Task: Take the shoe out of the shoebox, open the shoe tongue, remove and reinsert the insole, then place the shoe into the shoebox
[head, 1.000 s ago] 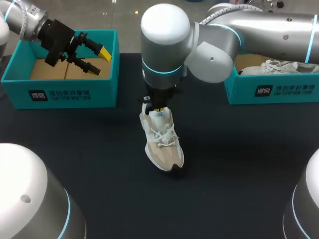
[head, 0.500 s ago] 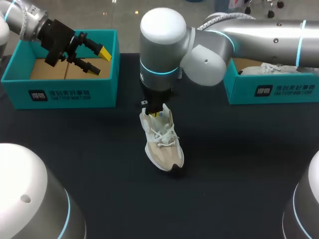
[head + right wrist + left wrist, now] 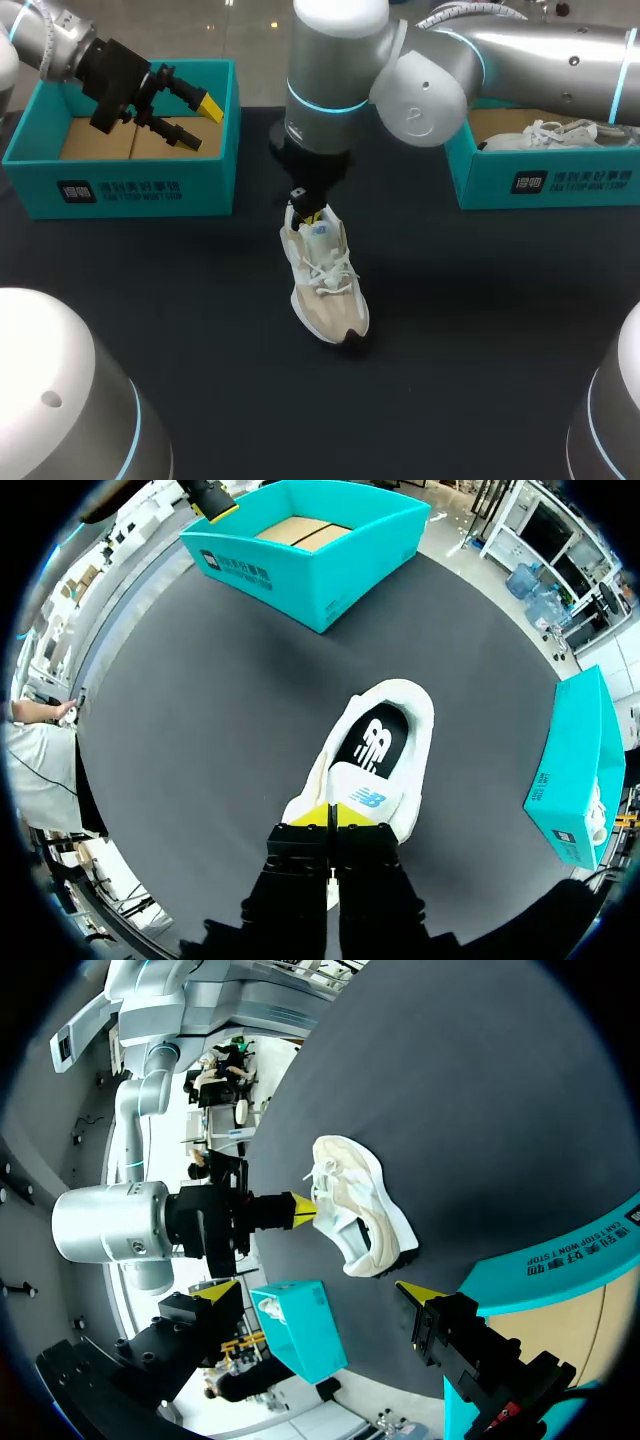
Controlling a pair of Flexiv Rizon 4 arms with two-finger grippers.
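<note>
The shoe (image 3: 325, 285) lies mid-way across the dark table (image 3: 480, 330), its heel collar partly hidden from above by the right claw (image 3: 312, 215). From the wrist, that claw's yellow tips are pressed together right at the tongue (image 3: 365, 798). Whether they pinch it, I can't tell. It has a beige mesh upper, white laces, a white sole, and a dark insole (image 3: 378, 742) showing inside. Its long axis runs far-to-near, toe toward the near edge. Off to the left, the left claw (image 3: 205, 122) hangs wide open and empty over the teal cardboard shoebox (image 3: 130, 190).
</note>
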